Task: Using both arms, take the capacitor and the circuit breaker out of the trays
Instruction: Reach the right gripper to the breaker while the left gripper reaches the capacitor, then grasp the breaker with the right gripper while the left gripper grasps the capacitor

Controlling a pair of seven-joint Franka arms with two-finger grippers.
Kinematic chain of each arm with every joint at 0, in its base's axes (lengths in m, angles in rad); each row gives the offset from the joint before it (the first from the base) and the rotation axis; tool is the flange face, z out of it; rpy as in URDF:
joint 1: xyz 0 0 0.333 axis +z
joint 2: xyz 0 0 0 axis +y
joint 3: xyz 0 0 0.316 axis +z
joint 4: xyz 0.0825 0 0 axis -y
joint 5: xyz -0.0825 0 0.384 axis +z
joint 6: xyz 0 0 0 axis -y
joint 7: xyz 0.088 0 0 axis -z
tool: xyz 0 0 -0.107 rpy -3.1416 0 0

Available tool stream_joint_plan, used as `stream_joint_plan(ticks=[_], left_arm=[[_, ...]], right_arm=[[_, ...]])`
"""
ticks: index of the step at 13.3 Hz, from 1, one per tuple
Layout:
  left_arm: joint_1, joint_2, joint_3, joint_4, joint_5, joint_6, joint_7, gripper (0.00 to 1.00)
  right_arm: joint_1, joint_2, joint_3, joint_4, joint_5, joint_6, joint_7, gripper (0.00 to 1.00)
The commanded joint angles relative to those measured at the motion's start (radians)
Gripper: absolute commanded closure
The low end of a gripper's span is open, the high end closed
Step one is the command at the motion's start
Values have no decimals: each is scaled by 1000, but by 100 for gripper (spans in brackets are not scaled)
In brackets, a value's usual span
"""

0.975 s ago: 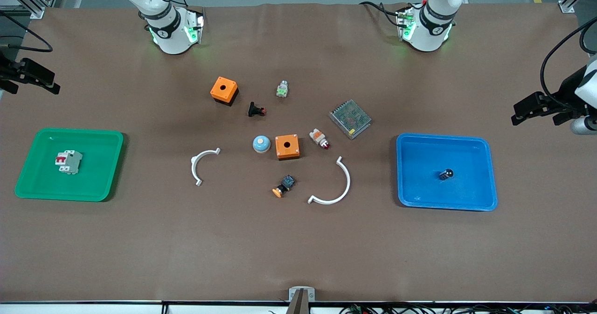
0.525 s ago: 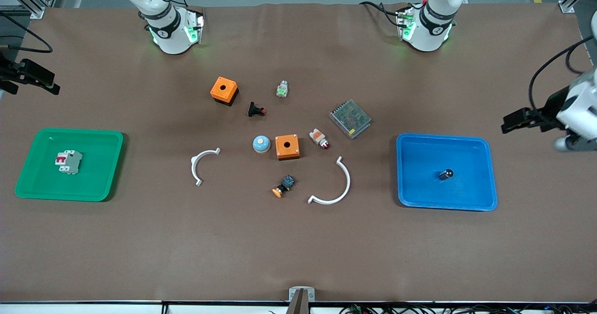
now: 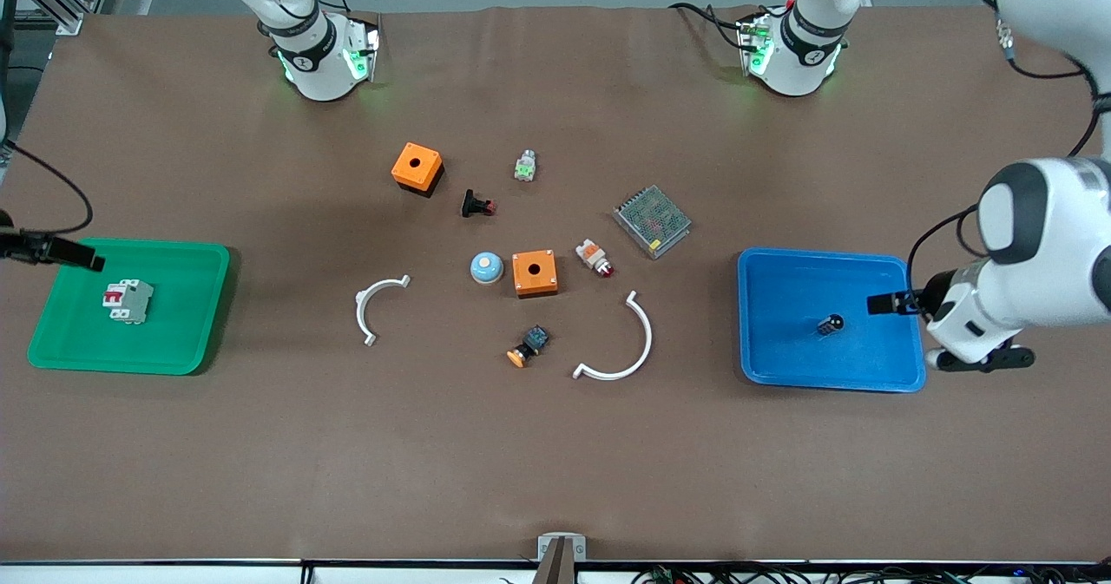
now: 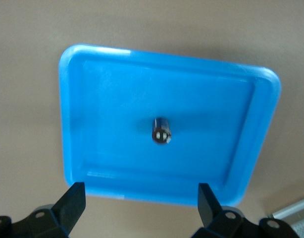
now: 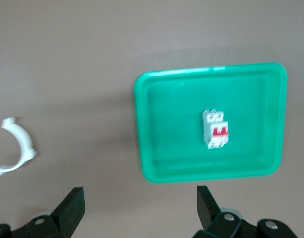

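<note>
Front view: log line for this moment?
capacitor: in blue tray | breaker: in green tray | left hand: open, above blue tray | right hand: open, above green tray's edge

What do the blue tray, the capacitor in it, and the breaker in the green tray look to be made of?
Blue tray: probably moulded plastic, semi-gloss, with rounded corners and soft highlights on the rim.
Capacitor: dark casing with a shiny, likely metal end that glints; the casing material is unclear.
Breaker: apparently matte light-grey plastic housing with a red plastic lever.
Green tray: same moulded-plastic look.
</note>
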Motion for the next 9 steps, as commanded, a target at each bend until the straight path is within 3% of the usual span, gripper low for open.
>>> stream_joint_plan(ticks=[1,5,9], left_arm=[[-2,-12,0,-93,2,122,-6,0],[-28,22,-1,-115,2,172,-12,0],[-42,5,-1,-282,0,395,-15,0]], right_arm=[[-68,111,16,6,7,82,-110,0],[-149,204,17,-92,12,327,-303,0],[-220,309,20,-126,29,472,-421,0]])
